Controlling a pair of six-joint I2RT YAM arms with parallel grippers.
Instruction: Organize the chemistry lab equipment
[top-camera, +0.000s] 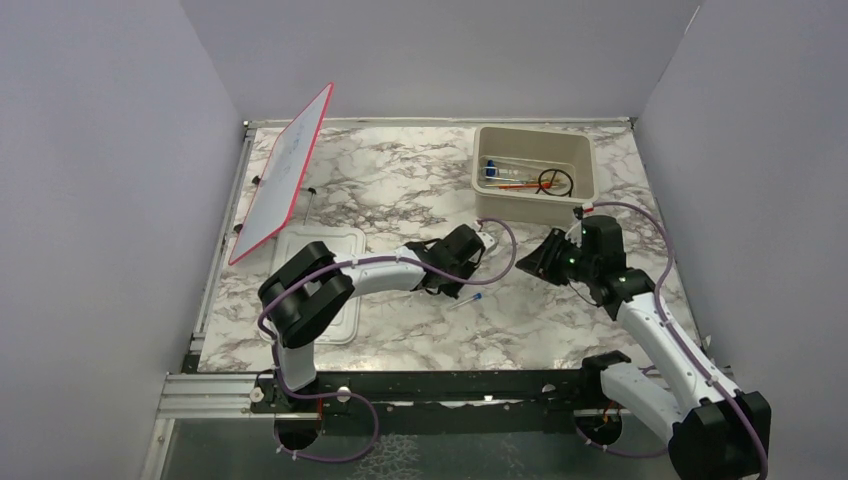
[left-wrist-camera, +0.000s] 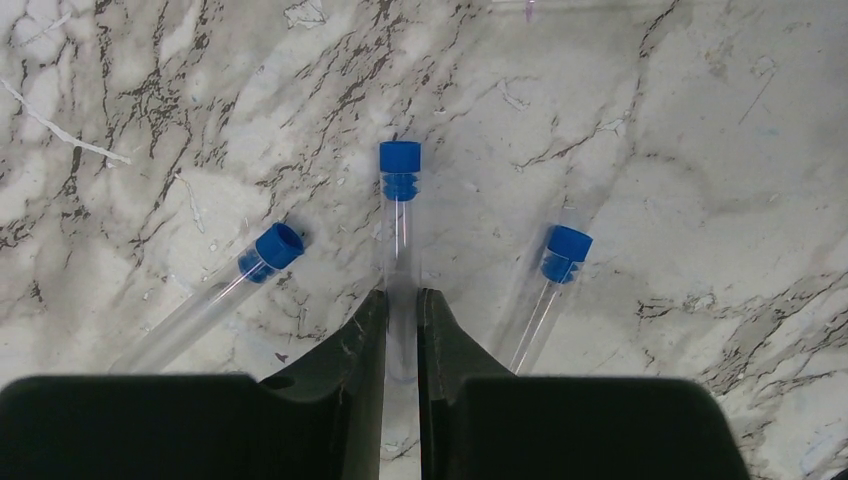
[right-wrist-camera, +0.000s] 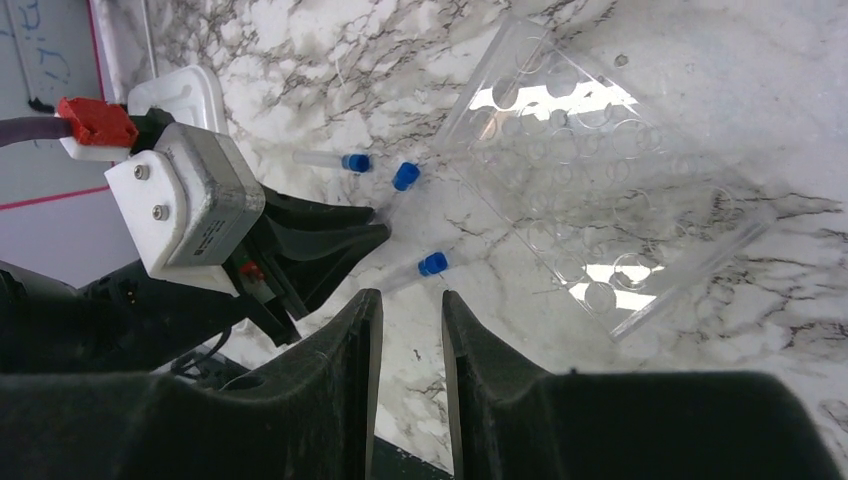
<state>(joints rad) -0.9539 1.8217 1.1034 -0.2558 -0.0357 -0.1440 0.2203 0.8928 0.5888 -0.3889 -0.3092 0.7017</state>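
Across the marble desk (top-camera: 400, 180), the biggest piece is the red-framed white board (top-camera: 285, 180), propped against the left wall, clear of the working area. At the back right sits the beige tub (top-camera: 520, 208), holding a black wire ring (top-camera: 555, 181), an orange-red stick (top-camera: 520, 186) and other small pieces, so it reads as the collecting place. Its lid (top-camera: 345, 245) lies flat by the left arm, leaving the tub open for drops. A clear rack (right-wrist-camera: 600, 190) with rows of holes lies near the blue-capped tubes (right-wrist-camera: 405, 177) on the desk. The right end effector (right-wrist-camera: 410, 300) hovers above them, part-way open and holding nothing. The left end effector (left-wrist-camera: 402, 310) is pinched on the middle tube (left-wrist-camera: 400, 210) low on its glass, cap pointing away, probably ready for a lift. A second tube (left-wrist-camera: 240, 280) and a third tube (left-wrist-camera: 550, 285) lie loose on either side.
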